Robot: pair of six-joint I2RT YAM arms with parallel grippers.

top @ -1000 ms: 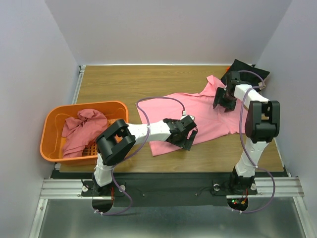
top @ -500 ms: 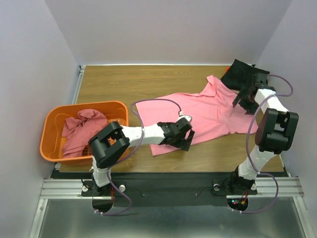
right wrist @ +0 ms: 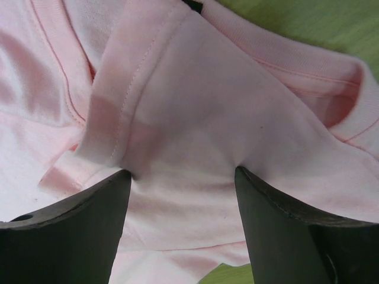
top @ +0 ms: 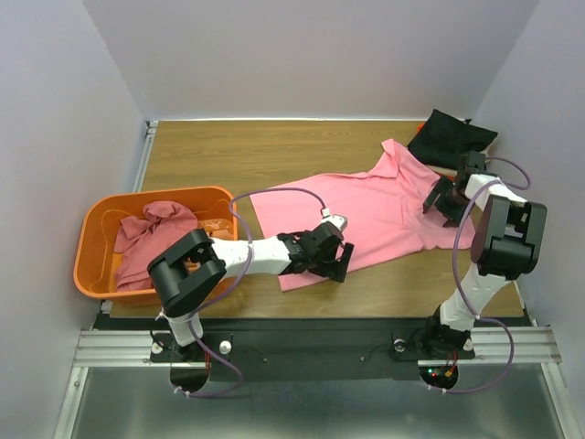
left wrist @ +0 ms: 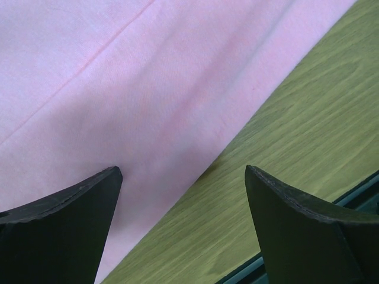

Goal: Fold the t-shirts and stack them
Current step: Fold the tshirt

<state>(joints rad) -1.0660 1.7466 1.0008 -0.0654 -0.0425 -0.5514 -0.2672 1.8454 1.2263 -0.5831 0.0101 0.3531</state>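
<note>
One shirt folded, two left to do: light pink t-shirt point(top: 375, 206) spread flat mid-table point(top: 228, 155), rose t-shirt point(top: 151, 240) in orange basket point(top: 91, 233) at left, black t-shirt point(top: 450, 135) upper right. Left pincer point(top: 333, 263) wide open over lower hem, right pincer point(top: 441, 198) open astride sleeve, both empty.

We see a robotics lab cell: plain white walls point(top: 320, 55) box in a wooden surface point(top: 238, 146), two arms point(top: 265, 253) bolted to a rail point(top: 110, 346).
</note>
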